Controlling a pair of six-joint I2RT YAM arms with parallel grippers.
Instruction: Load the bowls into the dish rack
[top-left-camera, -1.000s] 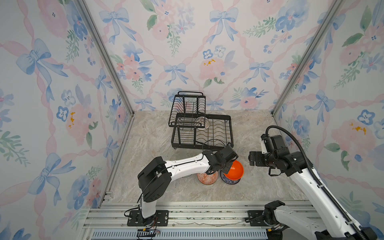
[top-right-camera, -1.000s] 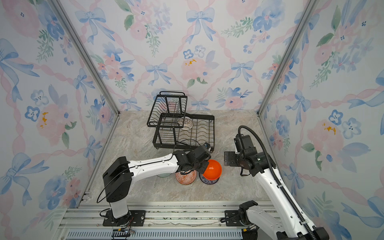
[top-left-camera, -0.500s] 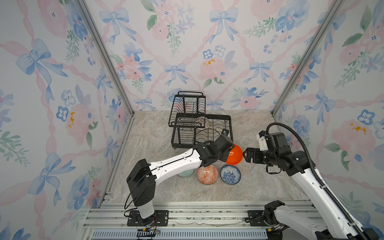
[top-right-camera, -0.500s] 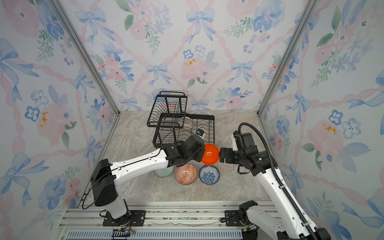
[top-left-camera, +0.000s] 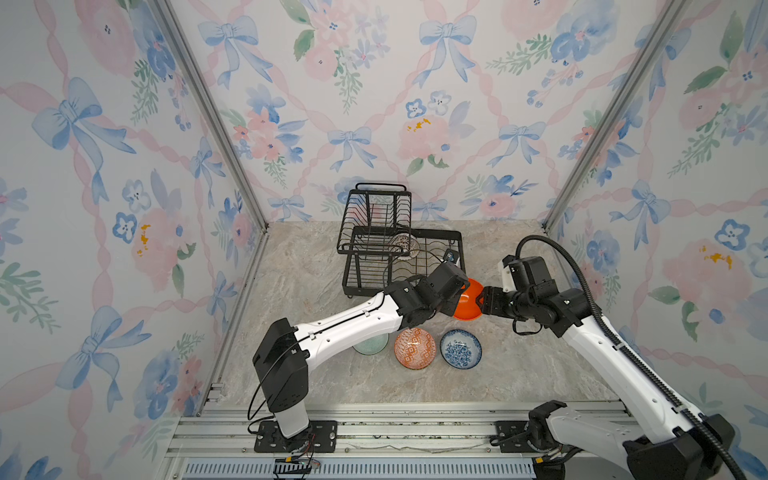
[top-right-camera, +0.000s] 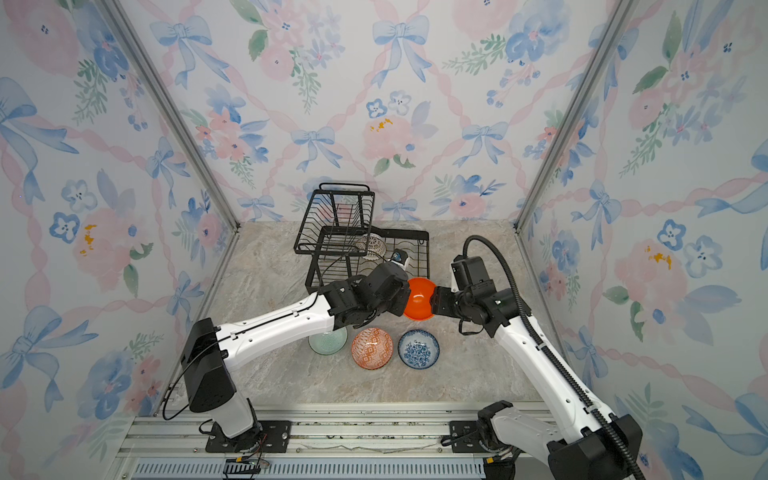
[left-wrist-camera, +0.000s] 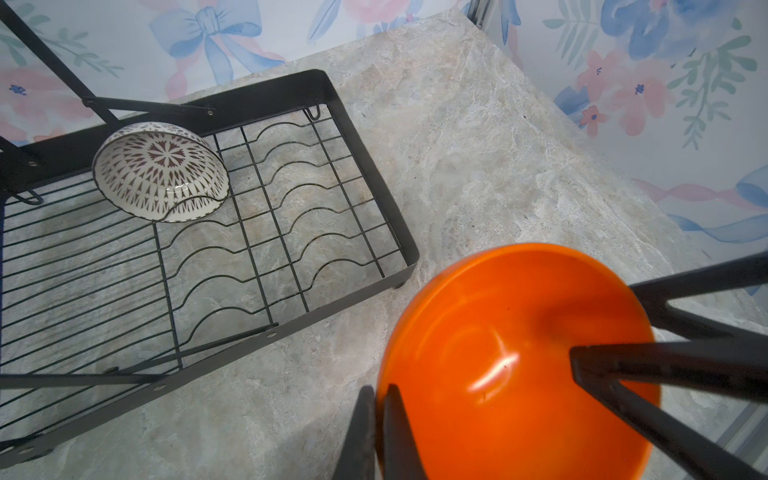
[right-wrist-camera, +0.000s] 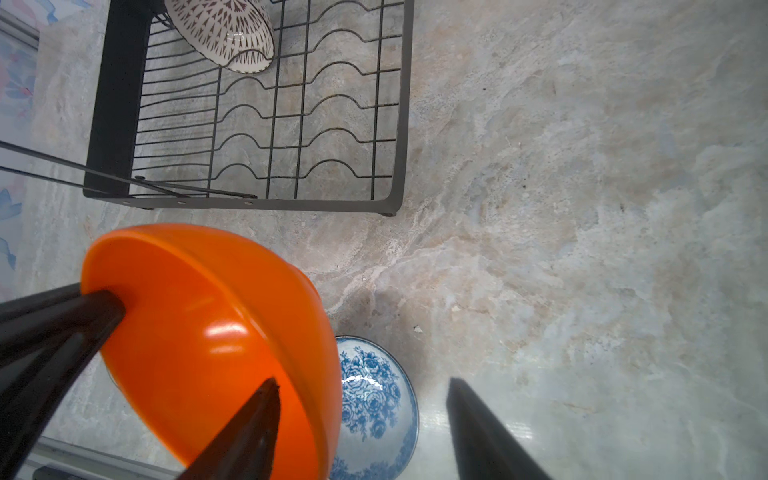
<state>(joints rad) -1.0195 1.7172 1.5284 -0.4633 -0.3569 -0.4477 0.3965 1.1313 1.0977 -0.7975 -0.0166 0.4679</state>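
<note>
The left gripper (left-wrist-camera: 379, 392), clamped on the orange bowl (top-left-camera: 468, 301), has raised it off the tabletop. The right gripper (right-wrist-camera: 362, 380), half-open, straddles its far rim, so a handover looks imminent.

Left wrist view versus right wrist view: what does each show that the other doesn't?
Left wrist only: the dish rack's back rail, the wall behind it, and the lattice bowl whole. Right wrist only: the blue-white floral bowl on the table. Both: the plain orange bowl, the left gripper pinching its rim, the right gripper open astride the opposite rim.
</note>
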